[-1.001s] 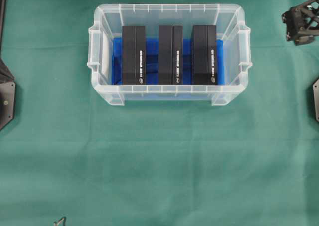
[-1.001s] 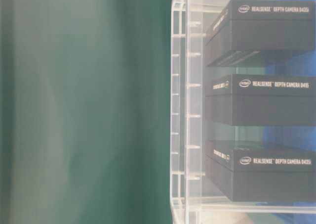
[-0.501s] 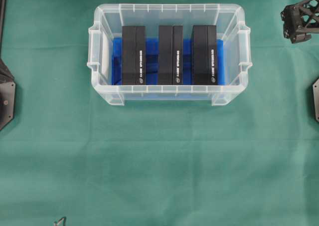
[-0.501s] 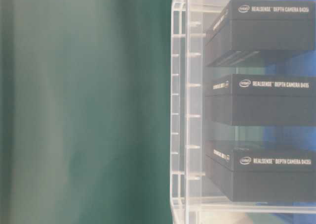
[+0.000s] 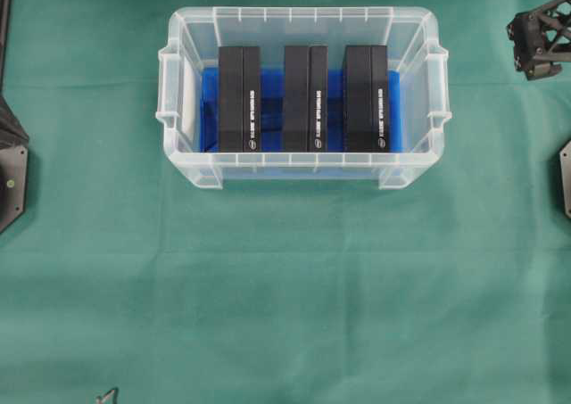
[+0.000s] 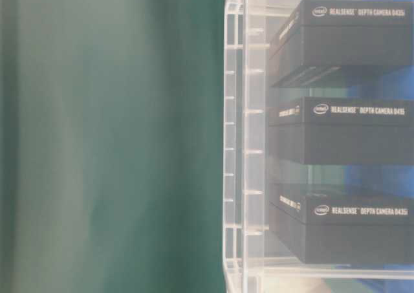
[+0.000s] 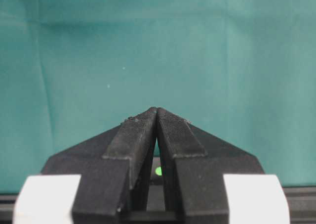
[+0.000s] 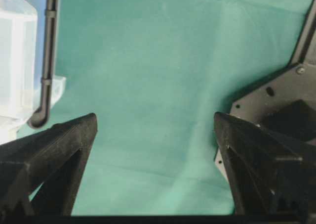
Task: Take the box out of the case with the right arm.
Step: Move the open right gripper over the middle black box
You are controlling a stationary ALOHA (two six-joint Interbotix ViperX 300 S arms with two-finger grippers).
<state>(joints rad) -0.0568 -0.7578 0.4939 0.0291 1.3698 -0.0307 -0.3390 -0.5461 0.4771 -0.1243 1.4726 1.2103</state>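
**Right arm waits beside the case, all boxes inside**

Green cloth covers the whole table in the overhead view. I see the clear case in the upper middle, with a ribbed rim and blue lining at its bottom. Three black RealSense camera boxes stand in it side by side: the left box, the middle box and the right box. Small gaps are between them, I think to give room for a finger. The right gripper shows only partly at the upper right edge, well apart from the case, so I judge that the approach is not finished.

From the table-level view, through the transparent wall, I read the white print "RealSense Depth Camera" on each box. They are matte black with sharp edges, so they look rigid.

On the left wrist view, the left gripper has its fingers together, tip against tip, over bare cloth. I think that it is parked out of the way.

On the right wrist view, the right gripper's fingers stand wide apart with nothing between them, ready for a box. A corner of the case is at the left edge.
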